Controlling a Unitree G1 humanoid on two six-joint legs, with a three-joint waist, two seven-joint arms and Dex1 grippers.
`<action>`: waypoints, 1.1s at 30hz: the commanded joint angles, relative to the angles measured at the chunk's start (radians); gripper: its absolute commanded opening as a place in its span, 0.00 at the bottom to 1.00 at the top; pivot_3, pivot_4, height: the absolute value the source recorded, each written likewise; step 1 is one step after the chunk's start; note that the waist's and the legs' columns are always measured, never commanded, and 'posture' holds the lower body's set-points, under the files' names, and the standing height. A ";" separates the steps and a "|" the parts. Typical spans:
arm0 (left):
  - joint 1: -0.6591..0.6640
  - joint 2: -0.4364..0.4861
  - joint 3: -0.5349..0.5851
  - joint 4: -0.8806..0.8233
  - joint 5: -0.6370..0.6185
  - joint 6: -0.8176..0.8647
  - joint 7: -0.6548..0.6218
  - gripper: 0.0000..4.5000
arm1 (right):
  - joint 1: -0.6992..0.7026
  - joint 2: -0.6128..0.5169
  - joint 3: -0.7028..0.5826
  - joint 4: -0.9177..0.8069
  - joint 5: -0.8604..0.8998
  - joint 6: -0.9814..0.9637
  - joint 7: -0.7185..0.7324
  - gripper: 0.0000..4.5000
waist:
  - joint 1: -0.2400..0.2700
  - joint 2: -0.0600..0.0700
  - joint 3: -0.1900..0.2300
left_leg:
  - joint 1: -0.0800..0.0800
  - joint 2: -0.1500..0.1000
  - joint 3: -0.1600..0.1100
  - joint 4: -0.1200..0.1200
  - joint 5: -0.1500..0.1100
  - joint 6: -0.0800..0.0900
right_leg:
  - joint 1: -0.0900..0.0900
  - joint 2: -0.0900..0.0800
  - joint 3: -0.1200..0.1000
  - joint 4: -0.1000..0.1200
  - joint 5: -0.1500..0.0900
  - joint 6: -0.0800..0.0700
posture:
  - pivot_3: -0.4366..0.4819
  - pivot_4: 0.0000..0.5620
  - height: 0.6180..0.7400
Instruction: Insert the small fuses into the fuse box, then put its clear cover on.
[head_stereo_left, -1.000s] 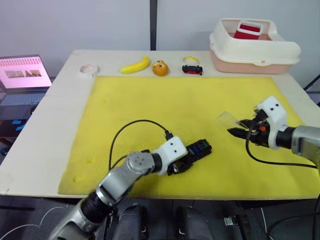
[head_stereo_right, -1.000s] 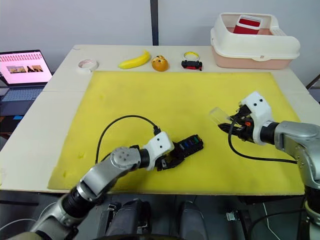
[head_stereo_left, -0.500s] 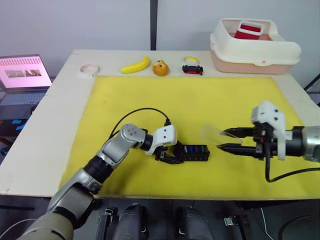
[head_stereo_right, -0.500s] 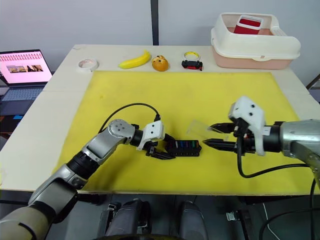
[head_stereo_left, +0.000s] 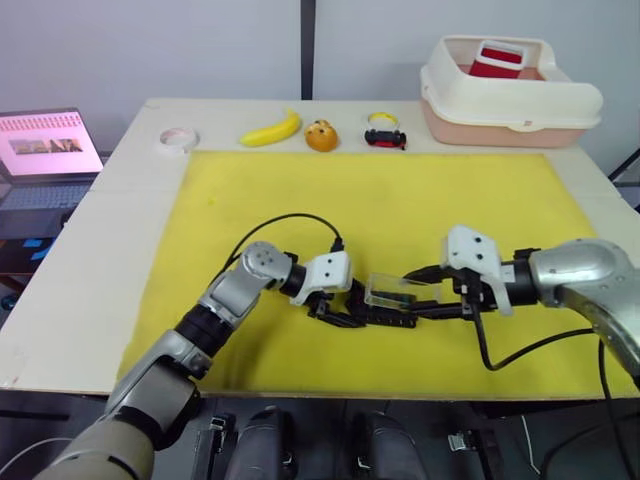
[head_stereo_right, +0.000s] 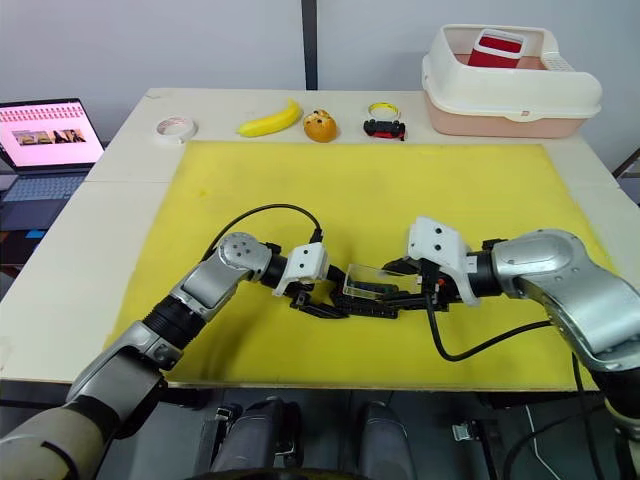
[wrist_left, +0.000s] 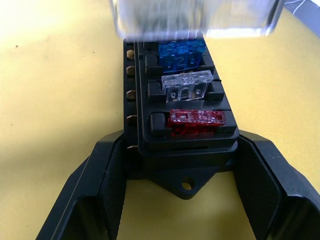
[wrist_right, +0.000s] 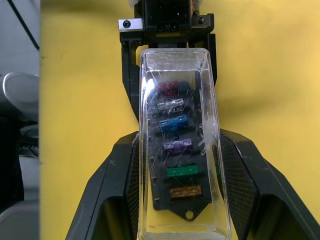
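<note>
The black fuse box lies on the yellow mat near the front middle. My left gripper is shut on its left end, a finger against each side. Red, grey and blue small fuses sit in its slots; purple, green and orange ones show through the clear cover. My right gripper is shut on that clear cover, which hangs tilted just above the box and lined up along it.
Along the table's back edge lie a tape roll, a banana, an orange toy and a toy car. A cream bin stands at the back right. An open laptop sits off the table's left side.
My right gripper has moved left with the clear cover and now holds it over the fuse box. My left gripper has stayed on the box's left end since half a second ago.
</note>
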 joint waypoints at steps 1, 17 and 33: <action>-0.004 -0.002 0.020 -0.001 0.015 -0.009 -0.012 0.56 | -0.033 0.007 0.031 0.010 -0.037 -0.037 0.023 0.37 | 0.000 0.000 0.000 | 0.000 0.000 0.000 0.000 0.000 0.000 | 0.000 0.000 0.000 0.000 0.000 0.000 | 0.48 0.27 1.00; 0.007 -0.011 0.032 -0.018 0.029 -0.003 -0.017 0.56 | -0.030 0.053 0.139 0.042 -0.181 -0.096 0.015 0.37 | 0.000 0.000 0.000 | 0.000 0.000 0.000 0.001 0.000 0.000 | 0.000 0.000 0.000 0.000 0.000 0.000 | 0.48 0.27 1.00; 0.011 -0.017 0.040 -0.029 0.028 0.011 -0.024 0.56 | 0.007 0.036 0.075 0.009 -0.211 -0.115 -0.016 0.98 | 0.001 0.000 0.000 | 0.000 0.000 0.000 0.002 0.000 0.000 | 0.000 0.000 0.000 0.001 0.000 0.000 | 0.48 0.27 1.00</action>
